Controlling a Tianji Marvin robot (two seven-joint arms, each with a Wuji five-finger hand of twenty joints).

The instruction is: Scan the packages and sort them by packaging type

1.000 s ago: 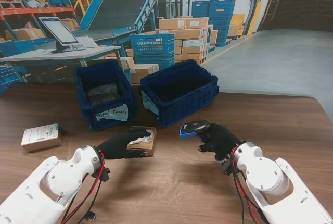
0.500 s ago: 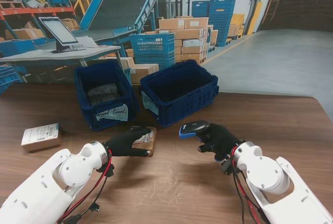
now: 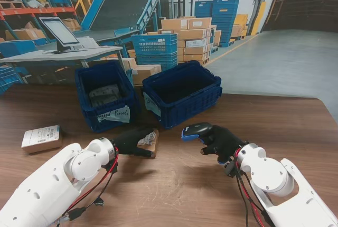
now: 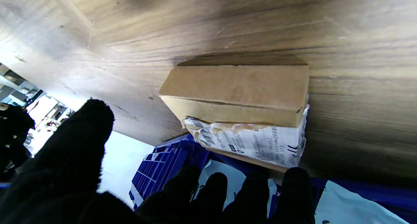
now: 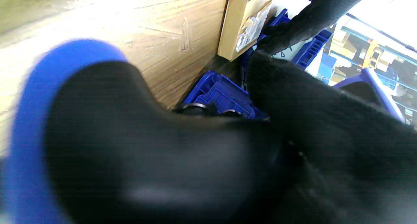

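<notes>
left bin (image 3: pixel 103 94) paper label (image 3: pixel 113 114): handwriting, "Bagged Parcels" | box (image 4: pixel 237 93) shipping label (image 4: pixel 251 141): barcode, print illegible

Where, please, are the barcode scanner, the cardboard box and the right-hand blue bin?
barcode scanner (image 3: pixel 196 130), stand view, on its head.
cardboard box (image 4: pixel 237 84), left wrist view, on its plain side.
right-hand blue bin (image 3: pixel 203 100), stand view, on its front wall.

The surface (image 3: pixel 296 126) is dark wood-grain, smooth with a faint sheen. The small box (image 4: pixel 241 90) is matt brown cardboard with a crinkled white paper label (image 4: pixel 254 141). Both hands wear black knitted cloth gloves, the left hand (image 3: pixel 132 141) and right hand (image 3: pixel 222 140). The scanner (image 3: pixel 196 130) is glossy black and blue plastic. The two crates (image 3: pixel 182 92) are ribbed blue plastic.
</notes>
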